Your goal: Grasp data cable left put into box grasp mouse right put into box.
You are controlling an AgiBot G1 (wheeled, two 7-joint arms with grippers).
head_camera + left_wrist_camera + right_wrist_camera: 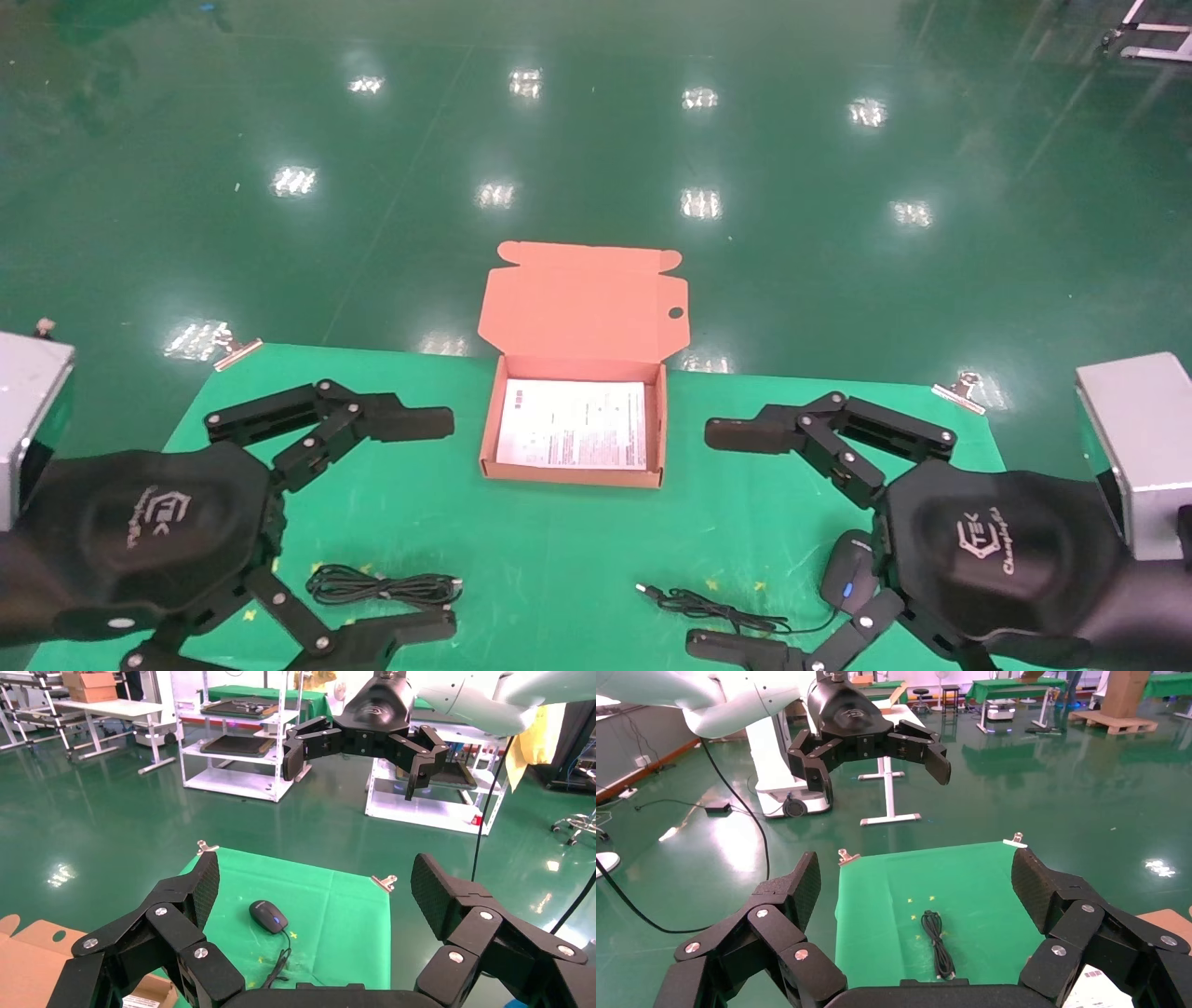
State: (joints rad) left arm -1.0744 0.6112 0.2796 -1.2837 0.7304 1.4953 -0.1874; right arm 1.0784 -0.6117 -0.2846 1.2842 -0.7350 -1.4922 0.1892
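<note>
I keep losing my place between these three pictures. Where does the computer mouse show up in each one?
Head view: the mouse lies on the green mat, partly hidden by the right gripper.
Left wrist view: the mouse sits mid-mat, seen between the left gripper's fingers.
Right wrist view: not in it.
Shared landmark: the green mat.

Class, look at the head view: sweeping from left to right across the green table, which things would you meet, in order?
Left gripper → data cable → box → mouse cord → mouse → right gripper, with both grippers open above the table.
</note>
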